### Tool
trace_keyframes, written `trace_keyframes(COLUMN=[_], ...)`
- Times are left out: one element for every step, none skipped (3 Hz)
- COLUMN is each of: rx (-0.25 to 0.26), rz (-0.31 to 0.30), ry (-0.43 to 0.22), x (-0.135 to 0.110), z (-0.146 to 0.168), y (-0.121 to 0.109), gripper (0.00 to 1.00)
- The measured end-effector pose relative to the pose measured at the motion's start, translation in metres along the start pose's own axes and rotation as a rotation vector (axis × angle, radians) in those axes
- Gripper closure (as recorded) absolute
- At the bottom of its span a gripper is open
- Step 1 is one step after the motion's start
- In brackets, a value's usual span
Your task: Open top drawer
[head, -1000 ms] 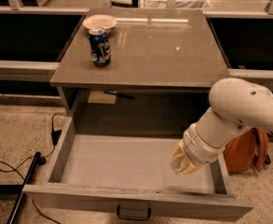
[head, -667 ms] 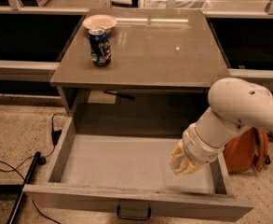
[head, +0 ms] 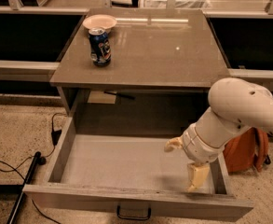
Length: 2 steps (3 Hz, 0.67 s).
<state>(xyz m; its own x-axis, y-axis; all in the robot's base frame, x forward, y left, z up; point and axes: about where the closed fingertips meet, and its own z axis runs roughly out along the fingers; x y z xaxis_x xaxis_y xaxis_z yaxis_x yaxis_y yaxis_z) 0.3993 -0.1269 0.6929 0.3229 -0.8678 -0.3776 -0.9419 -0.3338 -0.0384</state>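
Note:
The top drawer (head: 80, 196) is a wide grey drawer pulled far out from under the grey table. Its plain grey box interior is bare. Its small dark loop handle (head: 133, 213) shows at the middle of the flat front, at the bottom edge of the view. My gripper (head: 185, 164) hangs inside the drawer near its right wall, close behind the front panel. It is open and holds nothing: one cream finger (head: 173, 144) points left and the other (head: 197, 176) points down towards the drawer floor. My white arm reaches in from the right.
A blue soda can (head: 100, 46) and a white bowl (head: 99, 21) stand at the back left of the table top (head: 164, 50). An orange backpack (head: 244, 154) sits on the floor right of the drawer. Cables and a dark rod (head: 24, 185) lie on the floor at the left.
The gripper's fingers have spread apart; before they were bunched together at the same spot in the drawer. The drawer, can and bowl have not moved.

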Motion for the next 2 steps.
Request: trace_keyframes(rx=[0.000, 0.000], rz=[0.000, 0.000], ry=[0.000, 0.000], x=[0.0000, 0.0000], z=[0.0000, 0.0000], y=[0.0000, 0.0000], gripper=[0.00, 0.00])
